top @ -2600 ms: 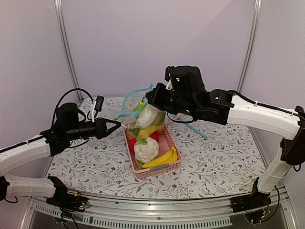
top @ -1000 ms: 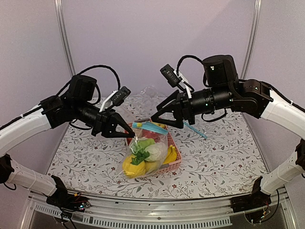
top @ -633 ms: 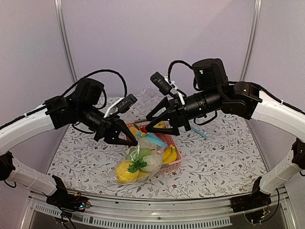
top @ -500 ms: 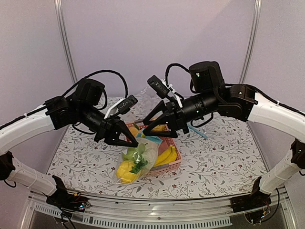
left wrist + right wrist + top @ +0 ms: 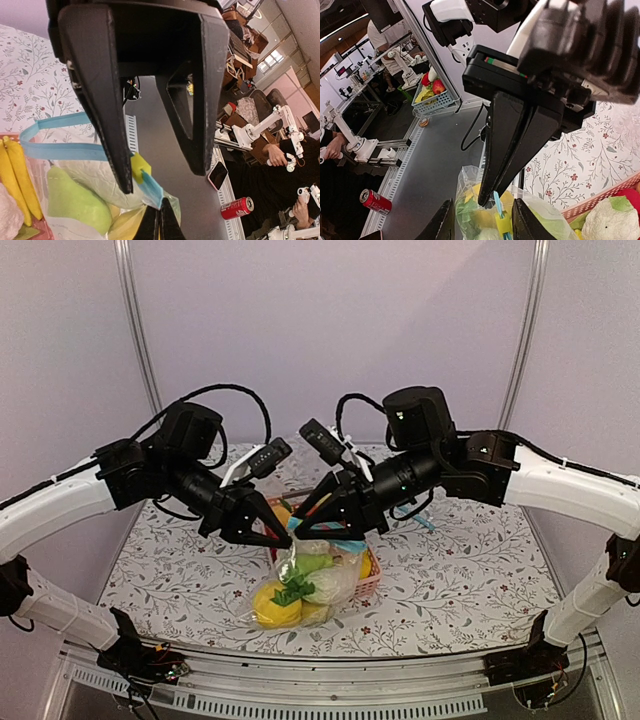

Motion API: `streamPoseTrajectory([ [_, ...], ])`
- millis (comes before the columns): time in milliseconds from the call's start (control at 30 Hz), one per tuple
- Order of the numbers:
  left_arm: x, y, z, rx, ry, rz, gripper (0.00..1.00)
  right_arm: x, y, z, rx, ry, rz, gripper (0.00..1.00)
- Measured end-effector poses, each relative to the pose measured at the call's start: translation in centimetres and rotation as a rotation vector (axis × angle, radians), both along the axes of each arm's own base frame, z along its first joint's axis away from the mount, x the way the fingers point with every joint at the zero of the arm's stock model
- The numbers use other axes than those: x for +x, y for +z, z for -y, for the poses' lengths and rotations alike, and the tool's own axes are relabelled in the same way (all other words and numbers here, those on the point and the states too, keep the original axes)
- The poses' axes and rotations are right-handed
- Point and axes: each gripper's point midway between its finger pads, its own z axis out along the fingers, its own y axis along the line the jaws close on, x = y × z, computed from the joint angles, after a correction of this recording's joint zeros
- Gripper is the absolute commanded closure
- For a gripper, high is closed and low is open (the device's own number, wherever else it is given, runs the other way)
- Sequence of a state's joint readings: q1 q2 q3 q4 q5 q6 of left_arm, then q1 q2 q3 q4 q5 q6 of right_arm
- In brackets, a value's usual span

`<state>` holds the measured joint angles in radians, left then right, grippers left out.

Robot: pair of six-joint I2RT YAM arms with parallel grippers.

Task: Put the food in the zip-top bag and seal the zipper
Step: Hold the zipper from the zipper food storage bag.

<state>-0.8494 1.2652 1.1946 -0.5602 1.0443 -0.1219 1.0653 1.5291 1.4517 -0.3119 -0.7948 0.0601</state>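
The zip-top bag [image 5: 305, 585] hangs over the table's front half with the food inside: a yellow lemon [image 5: 273, 606], a green fruit [image 5: 311, 562] and a white piece [image 5: 334, 586]. My left gripper [image 5: 287, 538] is shut on the end of the light-blue zipper [image 5: 62, 150], at the bag's corner [image 5: 159, 217]. My right gripper [image 5: 482, 225] stands open just beside it. The zipper's yellow slider [image 5: 503, 223] lies between the right jaws. In the left wrist view the slider [image 5: 138, 168] touches one right finger [image 5: 107, 120].
The pink basket [image 5: 371, 586] sits on the flowered cloth behind the hanging bag, with a banana bunch [image 5: 364, 563] and a white cauliflower [image 5: 611, 220] in it. A light-blue stick [image 5: 420, 521] lies on the cloth to the right.
My right gripper has come down and left to the zipper and its jaws have narrowed around the slider. The left gripper kept its hold, and the bag swung slightly.
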Motion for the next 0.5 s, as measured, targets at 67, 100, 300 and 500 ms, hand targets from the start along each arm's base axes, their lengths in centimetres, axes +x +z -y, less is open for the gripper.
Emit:
streamPoseTrajectory([
  [67, 0.0, 0.1, 0.0, -0.002, -0.001, 0.002, 1.00, -0.1, -0.3, 0.0, -0.006, 0.003, -0.008, 0.67],
  [100, 0.0, 0.0, 0.0, 0.000, -0.001, 0.002, 1.00, -0.1, -0.5, 0.0, -0.008, 0.004, -0.011, 0.70],
  [300, 0.0, -0.1, 0.0, 0.004, 0.000, 0.006, 1.00, -0.2, -1.1, -0.1, -0.024, 0.013, -0.034, 0.80],
  [500, 0.0, -0.2, -0.1, 0.012, 0.001, 0.010, 1.00, -0.2, -1.3, -0.2, -0.030, 0.015, -0.047, 0.80],
])
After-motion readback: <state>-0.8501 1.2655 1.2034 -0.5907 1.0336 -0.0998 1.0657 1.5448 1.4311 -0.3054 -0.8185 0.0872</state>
